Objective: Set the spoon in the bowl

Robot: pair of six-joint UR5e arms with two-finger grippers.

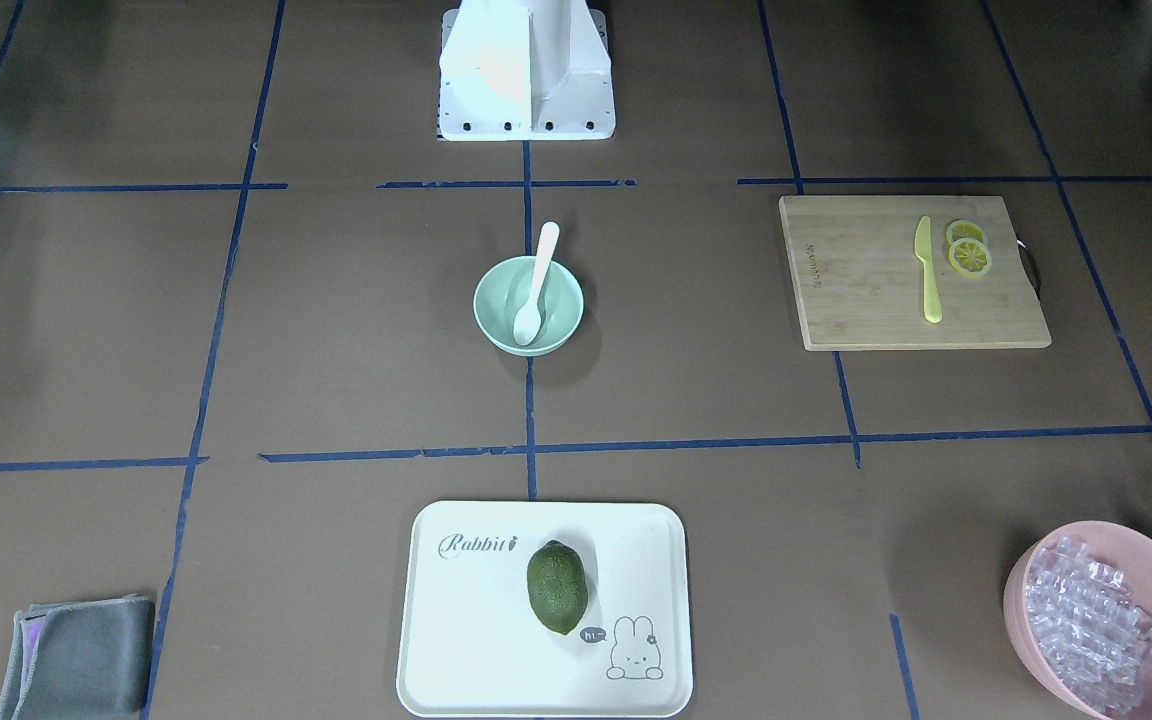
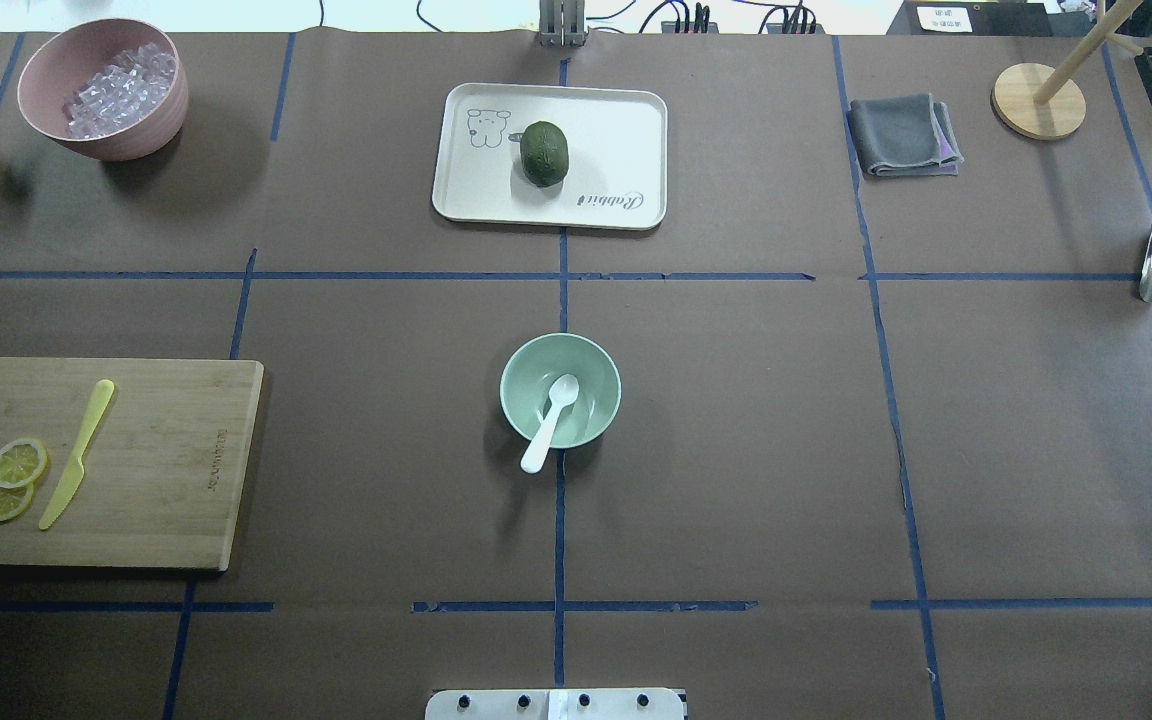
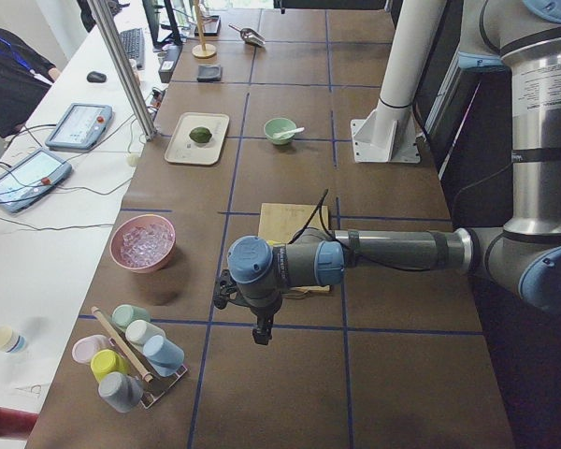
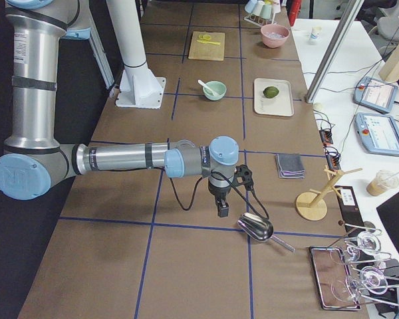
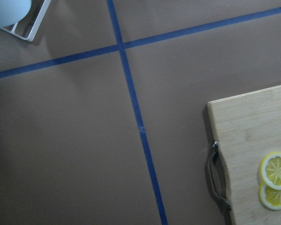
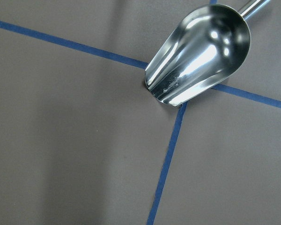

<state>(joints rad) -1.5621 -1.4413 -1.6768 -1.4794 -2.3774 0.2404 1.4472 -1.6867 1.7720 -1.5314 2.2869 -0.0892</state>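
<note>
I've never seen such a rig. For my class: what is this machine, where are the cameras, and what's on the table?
Two robot arms at a taped brown table. Two pictures look down on it, two look along it from its ends, two come from wrist cameras. The left arm and right arm hang over the ends; neither visibly holds anything. The white spoon lies in the mint-green bowl. Also: a cutting board with knife and lemon slices, a tray with a green fruit, a metal scoop.
</note>
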